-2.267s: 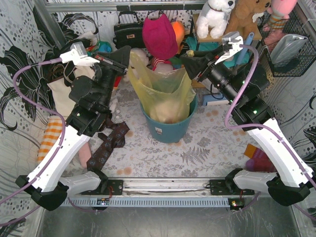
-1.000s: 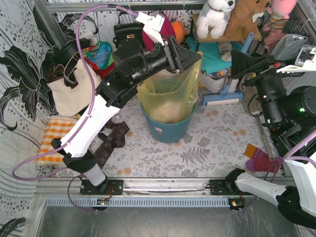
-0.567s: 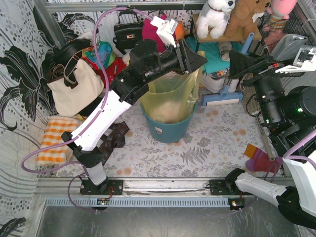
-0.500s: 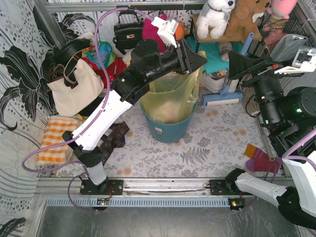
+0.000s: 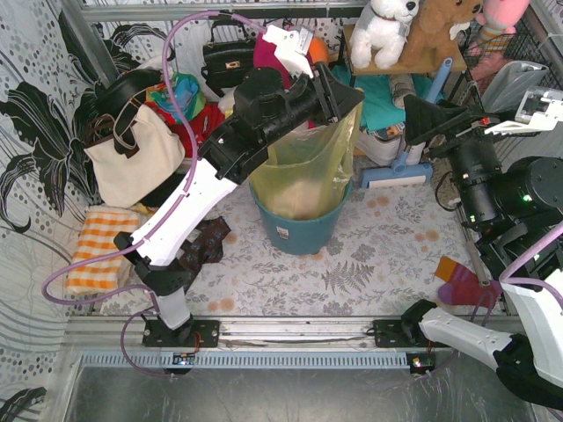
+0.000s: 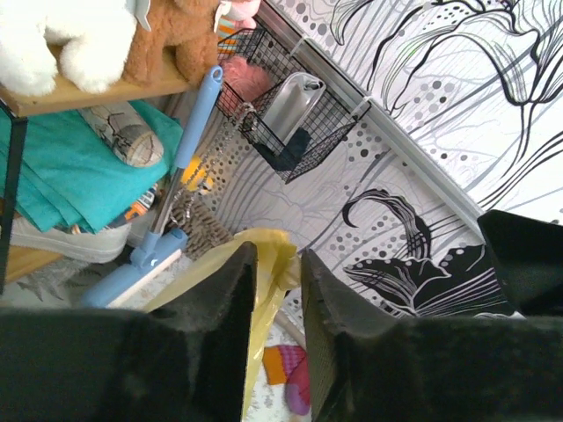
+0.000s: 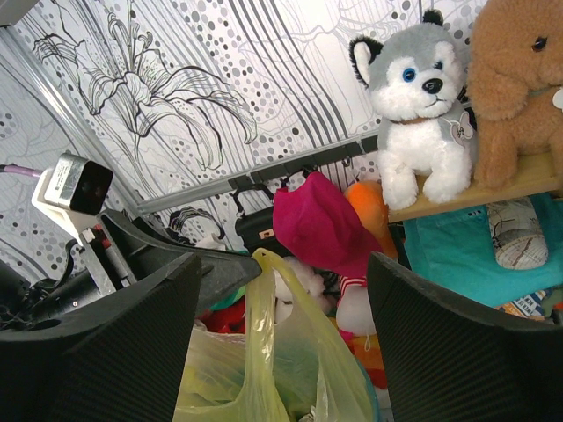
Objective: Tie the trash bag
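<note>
Presently, the thin translucent yellow plastic trash bag (image 5: 303, 167) stands in the round teal plastic bucket (image 5: 299, 230) at centre frame. The left gripper (image 6: 277, 259), jaws set narrow, is closing on the bag's raised upper-right flap. The right gripper (image 5: 422, 114), at centre right, gapes wide and empty. I judge the bag light, limp, crinkly and slippery, and likely to tear if yanked. Best hold: the loose rim flaps.
</note>
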Controlling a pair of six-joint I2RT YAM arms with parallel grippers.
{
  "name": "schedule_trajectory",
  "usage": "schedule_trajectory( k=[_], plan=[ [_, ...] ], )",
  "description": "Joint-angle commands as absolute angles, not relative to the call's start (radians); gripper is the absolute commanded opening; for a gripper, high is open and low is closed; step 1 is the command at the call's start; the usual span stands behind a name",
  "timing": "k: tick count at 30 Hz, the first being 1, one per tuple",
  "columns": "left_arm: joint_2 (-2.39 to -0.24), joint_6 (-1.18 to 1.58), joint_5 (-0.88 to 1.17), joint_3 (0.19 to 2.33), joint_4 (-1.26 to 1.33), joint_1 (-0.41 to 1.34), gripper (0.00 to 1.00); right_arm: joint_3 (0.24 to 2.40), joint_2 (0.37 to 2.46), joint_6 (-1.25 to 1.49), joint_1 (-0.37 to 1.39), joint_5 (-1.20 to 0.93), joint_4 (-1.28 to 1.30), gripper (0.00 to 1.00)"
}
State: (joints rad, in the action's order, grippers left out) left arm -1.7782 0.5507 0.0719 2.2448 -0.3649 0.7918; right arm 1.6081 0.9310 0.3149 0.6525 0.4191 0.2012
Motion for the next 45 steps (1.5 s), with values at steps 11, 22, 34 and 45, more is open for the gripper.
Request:
schedule_trajectory(
  k=[11, 22, 34, 45],
  plan=[
    [-1.741, 0.661, 0.295, 2.185, -0.283, 0.724, 0.0, 1.509, 0.895, 0.285, 0.655, 0.318, 0.105, 0.74],
    [-1.673, 0.859, 0.539, 2.062, -0.117, 0.632, 0.0, 1.361, 0.883, 0.41, 0.655, 0.265, 0.018, 0.58],
    [-1.705, 1.122, 0.741, 2.026, 0.197, 0.606, 0.0, 1.282, 0.882, 0.315, 0.656, 0.067, -0.191, 0.64],
    [-1.701, 1.136, 0.76, 2.01, 0.207, 0.6, 0.0, 1.29, 0.956, -0.038, 0.655, -0.144, -0.239, 0.66]
  ],
)
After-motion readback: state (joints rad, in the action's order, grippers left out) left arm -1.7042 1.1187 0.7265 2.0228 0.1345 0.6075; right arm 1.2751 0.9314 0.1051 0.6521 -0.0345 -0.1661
